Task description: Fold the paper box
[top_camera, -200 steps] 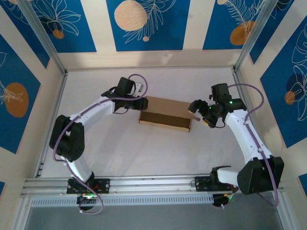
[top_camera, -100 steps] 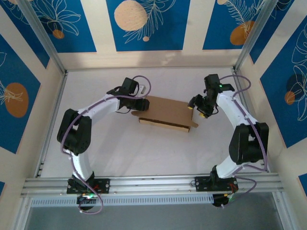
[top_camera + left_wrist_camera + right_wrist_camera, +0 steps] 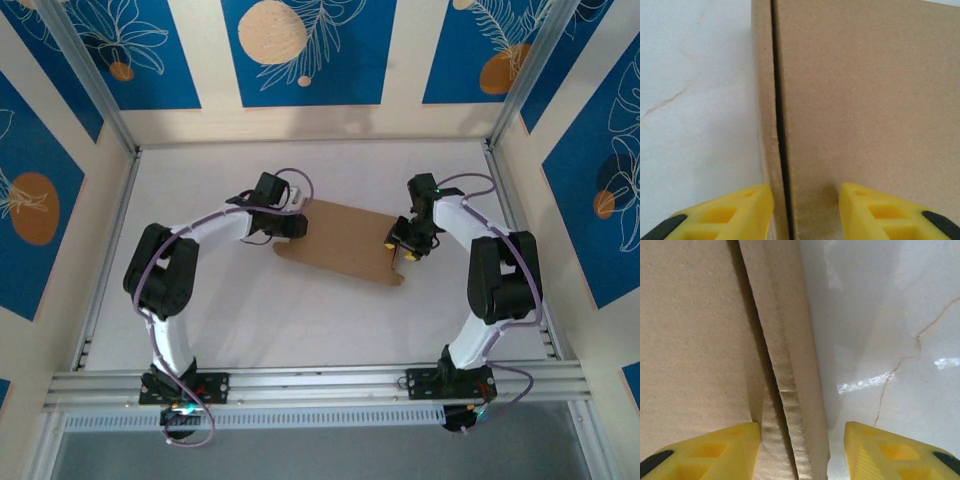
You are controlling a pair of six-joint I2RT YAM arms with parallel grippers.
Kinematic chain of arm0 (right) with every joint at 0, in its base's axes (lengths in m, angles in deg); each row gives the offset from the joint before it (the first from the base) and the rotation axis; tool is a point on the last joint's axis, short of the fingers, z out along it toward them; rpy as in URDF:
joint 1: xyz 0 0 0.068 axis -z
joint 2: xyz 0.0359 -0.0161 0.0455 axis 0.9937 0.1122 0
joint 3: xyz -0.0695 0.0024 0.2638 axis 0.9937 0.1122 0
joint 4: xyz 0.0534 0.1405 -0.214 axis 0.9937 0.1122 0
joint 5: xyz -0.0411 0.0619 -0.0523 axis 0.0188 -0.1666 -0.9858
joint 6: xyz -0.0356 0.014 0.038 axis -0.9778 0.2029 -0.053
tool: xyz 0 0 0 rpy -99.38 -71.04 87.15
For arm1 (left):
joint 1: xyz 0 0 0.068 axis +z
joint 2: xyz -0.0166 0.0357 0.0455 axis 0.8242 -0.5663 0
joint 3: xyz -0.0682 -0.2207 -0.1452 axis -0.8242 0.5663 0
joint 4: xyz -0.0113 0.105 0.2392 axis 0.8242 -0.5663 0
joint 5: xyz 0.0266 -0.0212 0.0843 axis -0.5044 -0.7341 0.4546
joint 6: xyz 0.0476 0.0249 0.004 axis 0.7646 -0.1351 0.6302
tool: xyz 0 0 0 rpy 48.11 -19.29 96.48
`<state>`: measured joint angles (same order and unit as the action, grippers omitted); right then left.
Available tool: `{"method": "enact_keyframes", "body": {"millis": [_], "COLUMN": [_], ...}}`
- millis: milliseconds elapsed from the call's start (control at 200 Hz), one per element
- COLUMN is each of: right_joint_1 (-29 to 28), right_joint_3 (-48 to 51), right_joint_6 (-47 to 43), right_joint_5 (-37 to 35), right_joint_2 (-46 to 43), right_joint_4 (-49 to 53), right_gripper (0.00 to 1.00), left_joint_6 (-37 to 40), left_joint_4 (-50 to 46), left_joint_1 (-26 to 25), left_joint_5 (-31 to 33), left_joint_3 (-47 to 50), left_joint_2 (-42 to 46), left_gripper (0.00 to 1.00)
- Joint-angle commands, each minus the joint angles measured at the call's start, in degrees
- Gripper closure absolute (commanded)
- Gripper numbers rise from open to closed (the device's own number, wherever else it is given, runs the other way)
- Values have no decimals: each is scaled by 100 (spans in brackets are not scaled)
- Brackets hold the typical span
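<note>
Looking down from above, you have the paper box (image 3: 340, 243) lying flat near the middle of the tabletop (image 3: 250, 320), its long side running roughly from 10 o'clock to 4 o'clock.

Your left arm (image 3: 215, 228) reaches in from 9 o'clock, and its tip sits at the box's 9 o'clock end. On the left wrist camera, your left fingers (image 3: 735, 212) are spread, with one yellow tip at 7 o'clock and the other at 5 o'clock. Between them a dark seam of the box runs straight up toward 12 o'clock. A narrow cardboard strip lies on its 9 o'clock side and the broad brown panel on its 3 o'clock side. The fingers straddle that seam, but you cannot tell whether either pad touches the cardboard. Bare tabletop lies beyond the strip at 9 o'clock.

Your right arm (image 3: 455, 215) bends in from 3 o'clock, its tip at the box's 3 o'clock end. On the right wrist camera, your right fingers (image 3: 705, 450) stand apart too, pinching nothing that shows. A creased, folded edge of the box runs between them from 6 o'clock up toward 11 o'clock. The broad panel lies on the 9 o'clock side, and pale tabletop with a thin vein lies at 3 o'clock.
</note>
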<state>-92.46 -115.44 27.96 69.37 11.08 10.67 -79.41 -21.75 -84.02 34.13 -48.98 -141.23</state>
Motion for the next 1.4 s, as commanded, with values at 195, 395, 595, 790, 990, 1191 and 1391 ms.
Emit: {"method": "enact_keyframes", "body": {"millis": [195, 395, 595, 790, 990, 1191, 1391], "right_joint_1": [-171, -539, -1000, -924, -916, -935, -938], "right_joint_3": [-132, -356, -440, -255, -203, -156, -183], "right_joint_6": [-279, -913, -1148, -1333, -1497, -1511, -1497], "right_joint_5": [-806, -805, -1088, -847, -549, -456, -376], "right_joint_2": [501, 463, 412, 135, 34, 87, 131], "right_joint_4": [101, 154, 260, 109, -16, -54, -82], "right_gripper": [59, 64, 64, 65, 65, 66, 66], "left_joint_6": [-399, -684, -851, -740, -595, -719, -876], "left_joint_4": [-176, -24, -95, -314, -36, 492, 700], "left_joint_1": [88, 89, 216, 603, 856, 856, 839], "left_joint_5": [84, 55, 534, 313, -285, -676, -1070], "left_joint_3": [508, 1331, 2007, 1785, 1770, 1934, 2033], "left_joint_2": [-339, 521, 1760, 1901, 1351, 1628, 1526], "left_gripper": [69, 75, 70, 64, 60, 59, 56]}}
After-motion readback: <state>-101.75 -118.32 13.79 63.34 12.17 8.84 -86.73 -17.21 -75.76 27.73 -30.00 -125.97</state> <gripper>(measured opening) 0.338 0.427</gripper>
